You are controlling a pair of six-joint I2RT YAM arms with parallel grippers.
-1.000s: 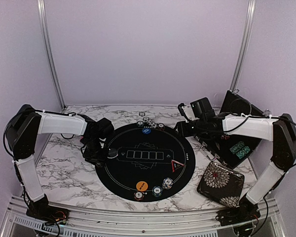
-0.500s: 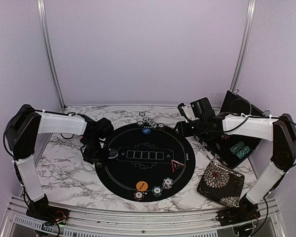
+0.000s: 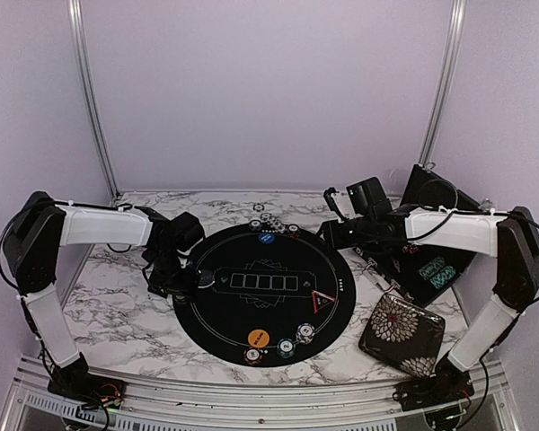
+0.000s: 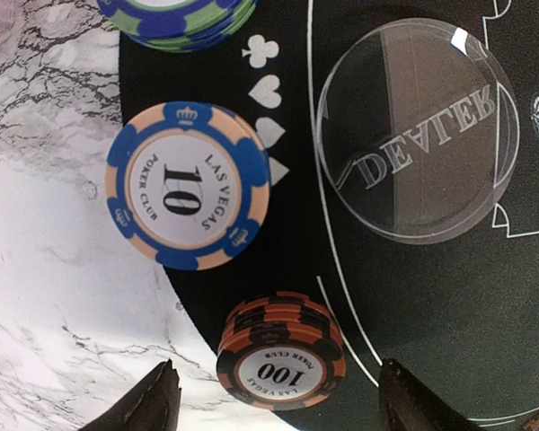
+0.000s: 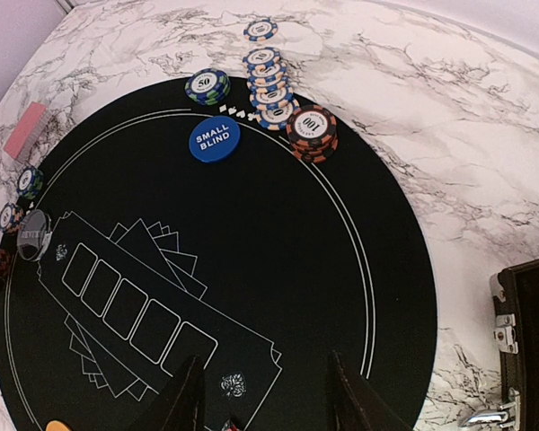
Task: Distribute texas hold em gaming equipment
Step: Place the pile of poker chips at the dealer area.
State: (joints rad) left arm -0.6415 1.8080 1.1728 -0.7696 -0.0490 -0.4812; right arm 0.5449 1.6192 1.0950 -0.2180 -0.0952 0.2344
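Note:
The black round poker mat (image 3: 341, 296) lies mid-table. My left gripper (image 3: 172, 285) hangs open and empty over its left edge. In the left wrist view, its fingertips (image 4: 153, 406) flank an orange-black 100 chip stack (image 4: 281, 355) from above. A blue 10 chip (image 4: 188, 185), a green-blue stack (image 4: 180, 13) and the clear Dealer disc (image 4: 416, 128) lie beyond it. My right gripper (image 5: 265, 386) is open and empty above the mat's far right (image 3: 328, 235). The blue Small Blind disc (image 5: 214, 138), chip stacks (image 5: 311, 131) and a pink card (image 5: 25, 129) show in the right wrist view.
An orange disc (image 3: 259, 338), a red-edged triangle (image 3: 321, 301) and chip stacks (image 3: 287, 346) sit on the mat's near side. A floral pouch (image 3: 402, 334) lies at the front right. An open black case (image 3: 431, 265) stands behind it under the right arm.
My left gripper has drawn slightly left, off the mat's edge, and the Dealer disc now shows more. The right arm has not moved.

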